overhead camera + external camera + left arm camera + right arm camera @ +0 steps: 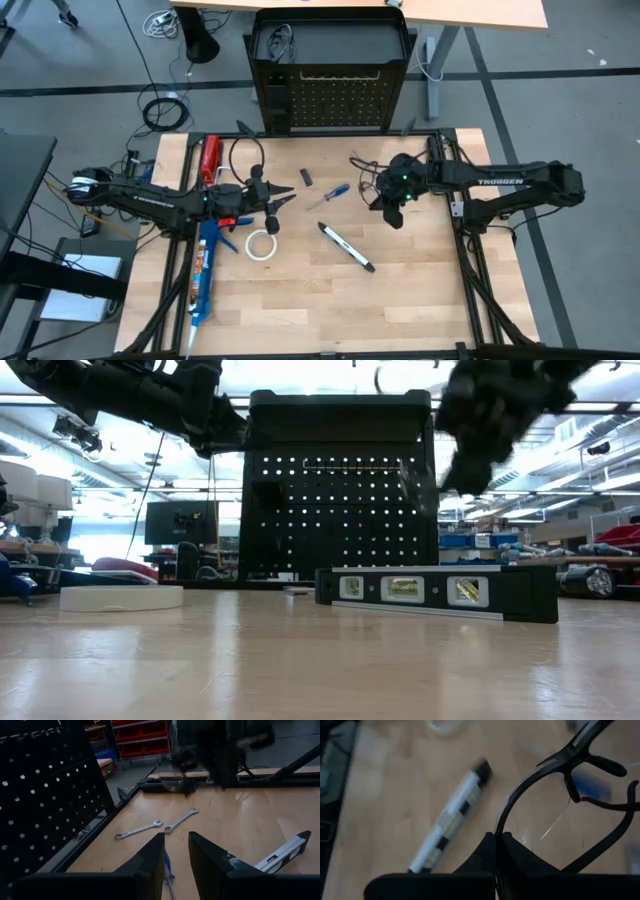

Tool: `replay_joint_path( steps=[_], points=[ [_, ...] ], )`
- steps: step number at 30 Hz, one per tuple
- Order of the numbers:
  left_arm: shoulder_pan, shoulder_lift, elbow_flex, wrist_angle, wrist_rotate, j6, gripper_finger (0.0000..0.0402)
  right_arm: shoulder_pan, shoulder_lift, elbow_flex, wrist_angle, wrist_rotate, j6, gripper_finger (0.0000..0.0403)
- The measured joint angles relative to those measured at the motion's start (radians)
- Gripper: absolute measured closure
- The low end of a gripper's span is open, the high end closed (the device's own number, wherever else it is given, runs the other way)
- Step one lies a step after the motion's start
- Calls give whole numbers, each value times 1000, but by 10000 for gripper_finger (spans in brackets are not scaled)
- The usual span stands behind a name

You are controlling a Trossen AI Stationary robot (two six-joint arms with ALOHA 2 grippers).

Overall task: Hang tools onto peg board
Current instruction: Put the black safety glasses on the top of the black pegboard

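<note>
The black peg board (335, 100) stands upright at the table's far edge. My right gripper (393, 213) hovers right of centre, shut on a pair of black-framed safety glasses (555, 795). My left gripper (176, 836) stands open left of centre, above the table, with nothing between its fingers. Flat on the wood lie two silver wrenches (137, 829) (180, 819), a blue-handled screwdriver (328, 196), a white tape roll (262, 245) and a black-and-white pen-like tool (347, 247). My right gripper pinches the glasses' black frame at the outer end of one lens (501, 826) between its two fingers. The fingers slant downward toward the table. The glasses stick out ahead of the fingertips, lifted clear of the wood, with the temple arms (602, 842) trailing to one side.
A long blue caulking gun (203, 270) and a red-handled tool (210, 160) lie along the table's left side. A small dark piece (307, 177) sits near the centre. The near half of the tabletop (330, 310) is bare wood.
</note>
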Motion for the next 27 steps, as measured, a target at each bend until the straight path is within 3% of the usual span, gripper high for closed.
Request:
replay_joint_path(
  steps=[10, 15, 24, 27],
  points=[
    [-26, 0, 0, -12, -30, 3, 310, -49, 52, -247, 286, -167, 309, 373],
    [-36, 0, 0, -13, -30, 3, 310, -42, 101, -264, 280, -150, 361, 343],
    [-52, 0, 0, -38, -29, 3, 310, -48, 92, -216, 199, -165, 338, 240],
    [-57, 0, 0, -49, -29, 3, 310, 5, 61, -153, 85, -55, 297, 227]
  ],
)
